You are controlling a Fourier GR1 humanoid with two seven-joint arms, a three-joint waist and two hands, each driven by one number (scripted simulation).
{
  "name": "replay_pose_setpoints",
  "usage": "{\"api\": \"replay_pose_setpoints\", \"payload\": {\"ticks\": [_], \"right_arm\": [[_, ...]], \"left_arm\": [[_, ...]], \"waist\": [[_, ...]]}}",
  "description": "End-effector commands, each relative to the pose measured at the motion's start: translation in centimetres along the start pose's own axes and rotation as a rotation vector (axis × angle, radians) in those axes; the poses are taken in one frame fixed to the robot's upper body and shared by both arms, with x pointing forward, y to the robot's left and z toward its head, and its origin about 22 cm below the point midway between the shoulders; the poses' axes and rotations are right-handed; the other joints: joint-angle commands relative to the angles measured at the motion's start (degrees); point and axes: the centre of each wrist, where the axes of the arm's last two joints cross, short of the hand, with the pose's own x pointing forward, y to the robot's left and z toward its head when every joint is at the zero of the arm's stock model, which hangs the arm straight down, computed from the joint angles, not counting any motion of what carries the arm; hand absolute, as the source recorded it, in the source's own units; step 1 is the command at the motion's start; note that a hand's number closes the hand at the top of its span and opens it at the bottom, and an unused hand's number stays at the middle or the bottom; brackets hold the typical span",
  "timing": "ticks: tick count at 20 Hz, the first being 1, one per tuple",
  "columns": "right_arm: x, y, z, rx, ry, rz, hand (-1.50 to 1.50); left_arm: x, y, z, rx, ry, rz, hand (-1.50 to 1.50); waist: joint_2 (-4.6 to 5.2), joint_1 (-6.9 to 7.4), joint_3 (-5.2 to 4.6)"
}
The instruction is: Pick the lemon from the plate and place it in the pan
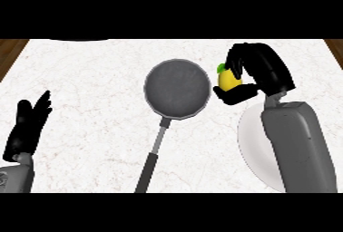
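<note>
Seen from above: white marbled counter (87,90). At centre, round dark grey metal pan (178,88), long handle running toward the lower edge. At right, black right hand (258,72) with fingers and thumb curled round a small yellow lemon (229,79) with a green tip, held just beside the pan's right rim. Below it, round white plate (253,145), partly hidden by the grey forearm. At left edge, black left hand (28,127) resting, fingers straight and pointing up.

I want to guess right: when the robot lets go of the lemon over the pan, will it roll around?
Probably a little. The lemon looks rounded and smooth, so it may roll. The pan seems to have a raised rim, likely stopping it. The right hand curls round it, so it seems light.
</note>
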Motion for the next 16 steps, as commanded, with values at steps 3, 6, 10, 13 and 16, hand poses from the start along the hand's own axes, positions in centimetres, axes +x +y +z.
{"api": "replay_pose_setpoints", "payload": {"ticks": [3, 6, 10, 13, 16], "right_arm": [[0.8, 6.3, -3.3, 0.025, 0.034, -0.079, 1.5], [-0.1, 6.9, -5.9, 0.046, 0.079, -0.07, 1.5], [-0.9, 10.6, -6.2, 0.093, 0.105, -0.079, 1.5], [1.8, 10.5, -8.3, 0.1, 0.105, -0.075, 1.5], [0.2, 12.5, -7.4, 0.135, 0.117, -0.094, 1.5]], "left_arm": [[-0.3, -0.1, -0.2, 0.004, 0.002, -0.014, 0.0], [-0.2, 0.3, 0.2, -0.021, -0.003, 0.007, 0.0], [-0.5, -0.8, -0.3, -0.005, -0.013, -0.011, 0.0], [-1.7, -0.8, 0.1, -0.033, -0.044, -0.018, 0.0], [2.1, -1.2, -1.4, -0.025, -0.05, -0.013, 0.0]], "waist": [[0.12, 0.16, 0.02], [0.39, 1.26, 0.04], [0.62, 1.44, 0.03], [0.67, 2.39, 0.01], [1.0, 3.3, 0.05]]}}
